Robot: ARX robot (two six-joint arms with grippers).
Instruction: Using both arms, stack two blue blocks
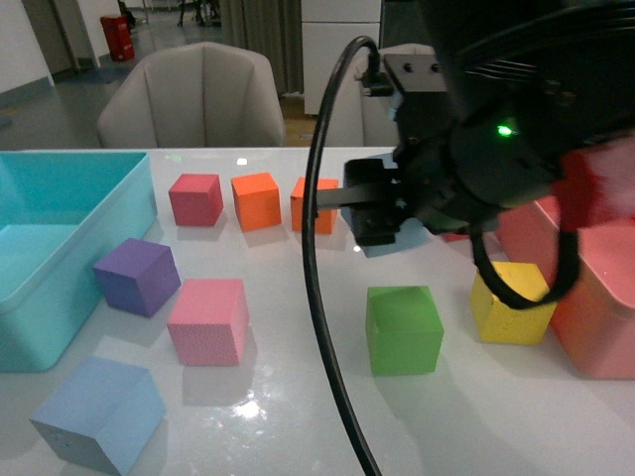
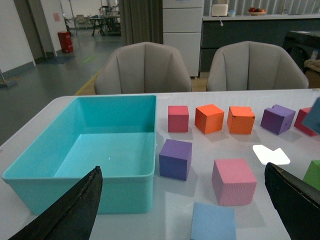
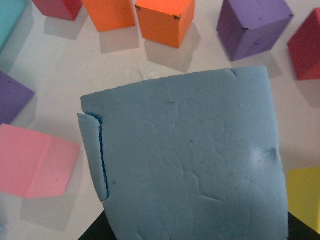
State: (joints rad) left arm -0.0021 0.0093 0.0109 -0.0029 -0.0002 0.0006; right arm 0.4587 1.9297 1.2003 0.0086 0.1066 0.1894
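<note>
Two pale sky-blue foam cubes, dented.

1. Held blue cube [image 3: 185,155]: clamped in the right jaws of the bulky black right arm [image 1: 516,149], which are closed on its sides. It is clear of the white bench [image 1: 298,416], above the stretch behind the green foam cube [image 1: 402,329] and close to the two orange foam cubes [image 1: 256,200] [image 1: 316,205]. In the front view it is mostly hidden by the arm.
2. Free blue cube [image 1: 99,412]: flat on the bench at the near left, just in front of the pink foam cube [image 1: 206,322] and near the front corner of the large turquoise plastic bin [image 1: 60,198].

Left jaws: spread wide and empty, with black fingers [image 2: 75,210] apart from every cube.

Other stock on the bench:
- purple foam cube [image 1: 139,276], beside the bin
- crimson foam cube [image 1: 195,198], in line with the orange pair
- yellow foam cube [image 1: 511,302], touching a pink-red bin [image 1: 595,297]
</note>
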